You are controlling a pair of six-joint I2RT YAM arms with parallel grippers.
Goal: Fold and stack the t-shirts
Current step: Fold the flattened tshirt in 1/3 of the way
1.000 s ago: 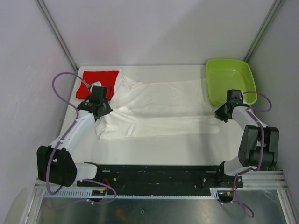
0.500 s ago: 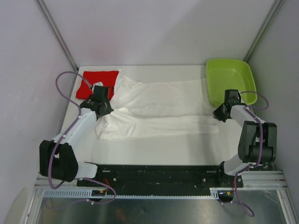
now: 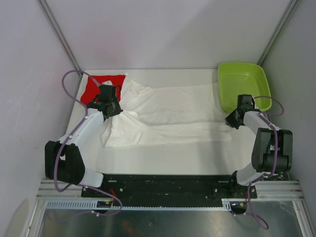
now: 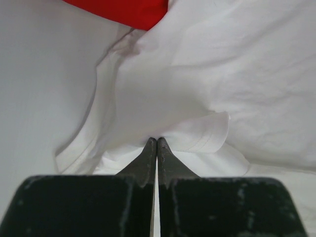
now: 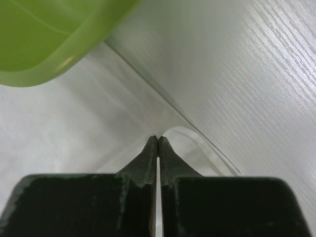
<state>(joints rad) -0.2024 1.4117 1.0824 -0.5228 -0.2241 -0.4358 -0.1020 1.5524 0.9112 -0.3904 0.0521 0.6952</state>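
Observation:
The white t-shirt [image 3: 173, 113] lies spread across the table, partly folded lengthways; no print patch shows. The red t-shirt [image 3: 98, 87] lies folded at the far left, its right edge under the white cloth; it also shows at the top of the left wrist view [image 4: 123, 10]. My left gripper [image 3: 114, 109] is shut on a fold of the white t-shirt [image 4: 197, 89] at its left end, with cloth bunched at the tips [image 4: 156, 140]. My right gripper [image 3: 228, 121] is shut on the white t-shirt's hem [image 5: 207, 148] at its right end.
A lime-green plastic tray [image 3: 243, 90] stands at the far right corner, just beyond the right gripper, and its rim shows in the right wrist view [image 5: 59, 64]. White walls enclose the table on the left, back and right. A black rail [image 3: 168, 185] runs along the near edge.
My left gripper has moved away from me and slightly right with the white cloth, pulling the shirt's left end toward the red t-shirt. The right gripper has shifted only slightly.

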